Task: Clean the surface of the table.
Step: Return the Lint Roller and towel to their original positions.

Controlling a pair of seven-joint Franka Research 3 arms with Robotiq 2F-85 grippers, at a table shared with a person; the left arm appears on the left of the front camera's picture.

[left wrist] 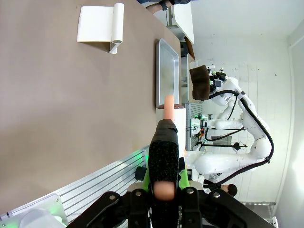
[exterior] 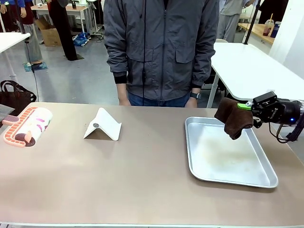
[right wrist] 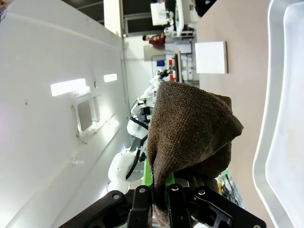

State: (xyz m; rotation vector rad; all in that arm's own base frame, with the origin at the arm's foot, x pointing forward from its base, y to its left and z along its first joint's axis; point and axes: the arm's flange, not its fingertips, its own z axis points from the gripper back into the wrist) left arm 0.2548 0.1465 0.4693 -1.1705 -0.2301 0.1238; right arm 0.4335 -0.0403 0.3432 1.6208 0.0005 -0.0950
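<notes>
We see the brown table (exterior: 142,175) running from the near edge across to the person at the far side, most of its top bare. Nearest to us on the right lies a silver tray (exterior: 266,180), flat on the table, its inside dull and faintly stained. Above the tray's far right corner our right tool (exterior: 248,107) comes in from the right edge, its green-padded fingers clamped tight on a dark brown cloth (exterior: 232,118), which hangs bunched and clear of the tray; from the right wrist the cloth (right wrist: 190,128) bulges up out of the closed fingers, with the tray's rim (right wrist: 266,118) to the side. On the far left of the picture hangs a lint roller (exterior: 29,124) with a peach and white body, held up above the table by our left tool. From the left wrist our left tool (left wrist: 164,187) is closed on the roller's handle (left wrist: 164,161), which runs up between the fingers toward the roller's head. Farther back, about the middle of the table, stands a white folded stand (exterior: 103,125), like a small tent, well apart from both roller and tray. Beyond the far edge stands a person in a grey jacket (exterior: 161,47), arms down, hands behind the table's rim. Behind them are white tables (exterior: 251,66) and other people.
</notes>
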